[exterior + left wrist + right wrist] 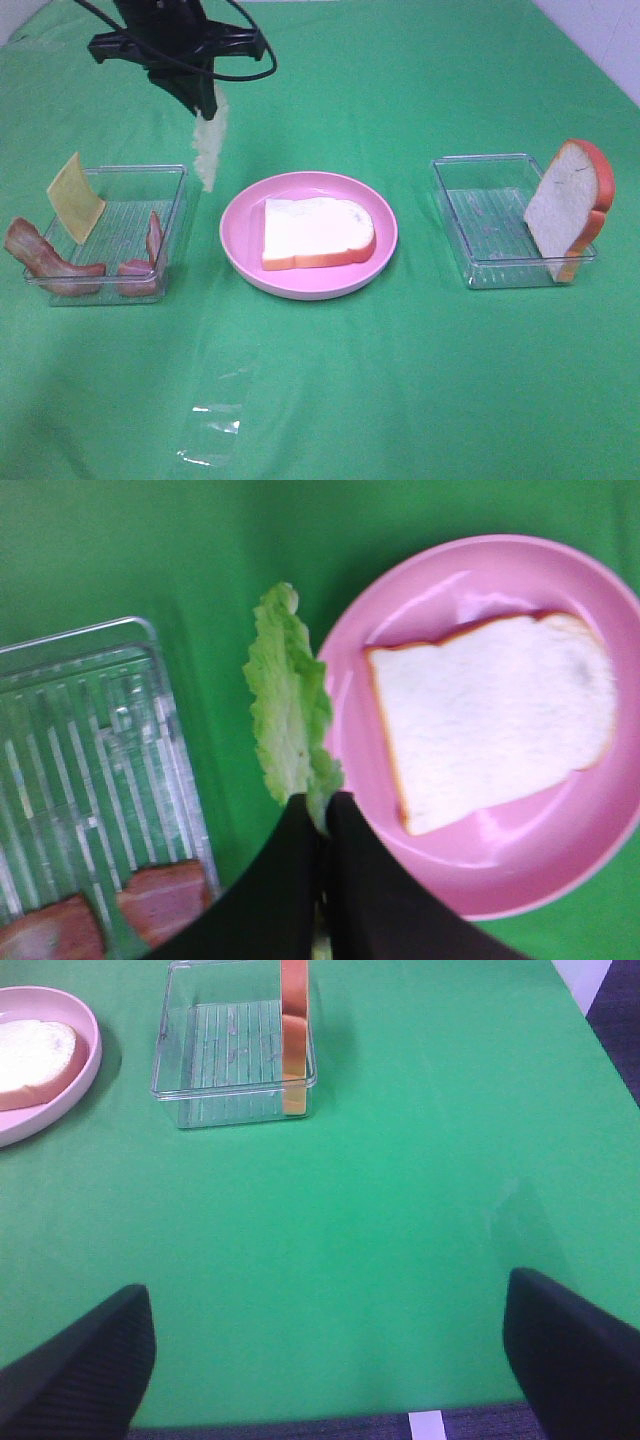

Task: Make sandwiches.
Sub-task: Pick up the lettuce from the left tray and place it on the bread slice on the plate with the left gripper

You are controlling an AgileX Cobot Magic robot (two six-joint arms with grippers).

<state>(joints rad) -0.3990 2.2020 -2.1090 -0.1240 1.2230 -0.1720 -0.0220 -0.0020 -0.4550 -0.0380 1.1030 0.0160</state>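
Note:
My left gripper is shut on a pale green lettuce leaf and holds it in the air between the left tray and the pink plate; the leaf also shows in the left wrist view, hanging from the closed fingers. One white bread slice lies flat on the pink plate. A second bread slice leans upright in the right tray. Yellow cheese and bacon strips rest in the left tray. My right gripper is open, over bare cloth near the table's front edge.
A green cloth covers the table. A strip of clear plastic film lies on the cloth in front of the plate. The white wall edge shows at the far right.

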